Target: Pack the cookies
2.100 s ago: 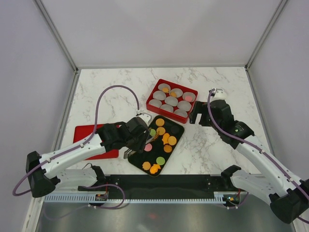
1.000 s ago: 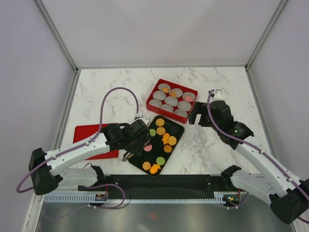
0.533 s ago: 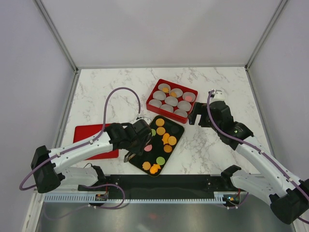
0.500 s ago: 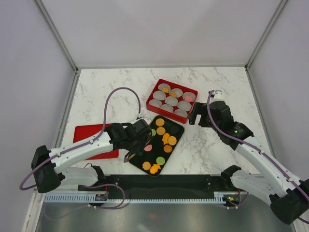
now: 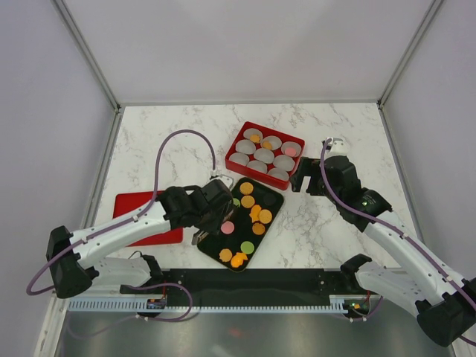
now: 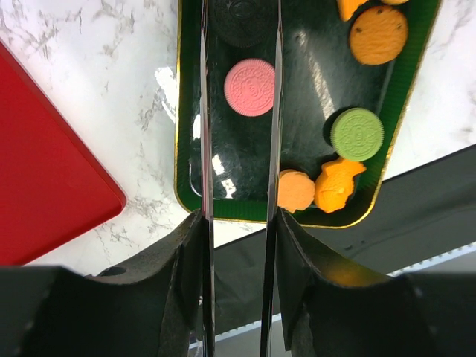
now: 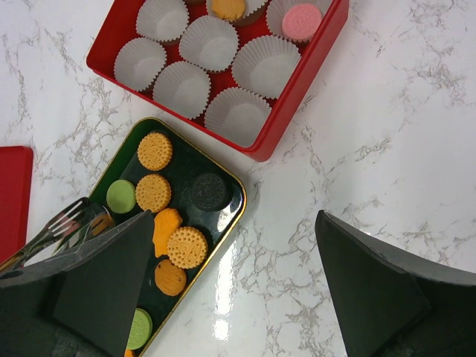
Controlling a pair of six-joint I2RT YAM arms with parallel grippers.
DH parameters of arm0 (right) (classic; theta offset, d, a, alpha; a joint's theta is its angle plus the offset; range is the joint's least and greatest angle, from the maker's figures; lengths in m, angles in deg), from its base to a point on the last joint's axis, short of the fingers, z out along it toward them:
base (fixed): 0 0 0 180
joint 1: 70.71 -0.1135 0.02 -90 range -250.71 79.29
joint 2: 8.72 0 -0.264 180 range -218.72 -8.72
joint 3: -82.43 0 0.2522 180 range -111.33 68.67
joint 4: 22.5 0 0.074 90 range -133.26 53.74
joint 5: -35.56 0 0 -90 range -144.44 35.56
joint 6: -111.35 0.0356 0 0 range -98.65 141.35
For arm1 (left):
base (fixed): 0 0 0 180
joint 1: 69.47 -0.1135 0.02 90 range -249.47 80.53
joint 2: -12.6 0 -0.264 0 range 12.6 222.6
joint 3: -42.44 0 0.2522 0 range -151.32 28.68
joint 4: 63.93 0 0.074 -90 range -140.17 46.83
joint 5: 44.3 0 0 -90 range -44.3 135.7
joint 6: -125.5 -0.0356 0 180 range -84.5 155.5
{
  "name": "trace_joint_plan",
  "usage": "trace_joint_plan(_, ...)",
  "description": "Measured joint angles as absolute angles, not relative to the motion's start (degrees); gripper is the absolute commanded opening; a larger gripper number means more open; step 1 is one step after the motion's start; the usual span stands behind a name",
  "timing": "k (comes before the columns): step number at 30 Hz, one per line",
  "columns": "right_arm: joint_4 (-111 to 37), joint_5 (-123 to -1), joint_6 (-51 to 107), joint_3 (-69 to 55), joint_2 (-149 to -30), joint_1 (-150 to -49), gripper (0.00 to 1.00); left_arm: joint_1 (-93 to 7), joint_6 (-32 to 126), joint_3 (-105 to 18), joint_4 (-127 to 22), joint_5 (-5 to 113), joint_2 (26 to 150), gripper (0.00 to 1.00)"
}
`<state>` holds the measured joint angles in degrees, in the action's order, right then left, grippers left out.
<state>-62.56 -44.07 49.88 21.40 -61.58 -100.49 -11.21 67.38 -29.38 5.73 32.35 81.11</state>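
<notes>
Cookies [image 5: 253, 212], orange, green, pink and dark, lie on a black gold-rimmed tray [image 5: 274, 195]. My left gripper [image 5: 214, 214] hovers over the tray's left end, shut on metal tongs [image 6: 277, 111] whose two blades run forward from the pads. In the left wrist view, a pink cookie [image 6: 251, 87] lies on the tray [image 6: 178, 149] below and between the blades. A dark cookie [image 6: 242, 18] sits farther along; the tong tips are out of that view. My right gripper [image 7: 238, 297] is open and empty, above bare marble right of the tray [image 7: 239, 204].
A red box [image 5: 253, 175] of white paper cups [image 7: 210, 42] stands behind the tray; two orange cookies [image 7: 227, 7] and a pink cookie [image 7: 301, 21] lie in its cups. A flat red lid [image 5: 137, 208] lies left of the tray. A black rail runs along the near edge.
The left gripper has squeezed the tongs narrower and shifted slightly over the tray's left end. The right arm has not moved.
</notes>
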Motion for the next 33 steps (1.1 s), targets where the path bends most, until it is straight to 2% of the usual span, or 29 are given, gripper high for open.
trace_joint_plan(8,-62.6,-44.1,49.9,21.4,-61.6,-100.5,0.98,-11.2,67.0,-35.7,6.4,31.8,79.8,0.42)
trace_joint_plan(12,-62.6,-44.1,49.9,21.4,-61.6,-100.5,0.98,-12.2,64.9,-41.8,6.8,30.5,83.3,0.43)
trace_joint_plan(25,-62.6,-44.1,49.6,21.4,-61.6,-100.5,0.98,-26.7,55.8,-69.5,1.3,30.8,110.9,0.43)
trace_joint_plan(33,-62.7,-44.1,49.6,21.4,-61.6,-100.5,0.98,-29.5,53.8,-77.5,0.7,30.8,122.7,0.43)
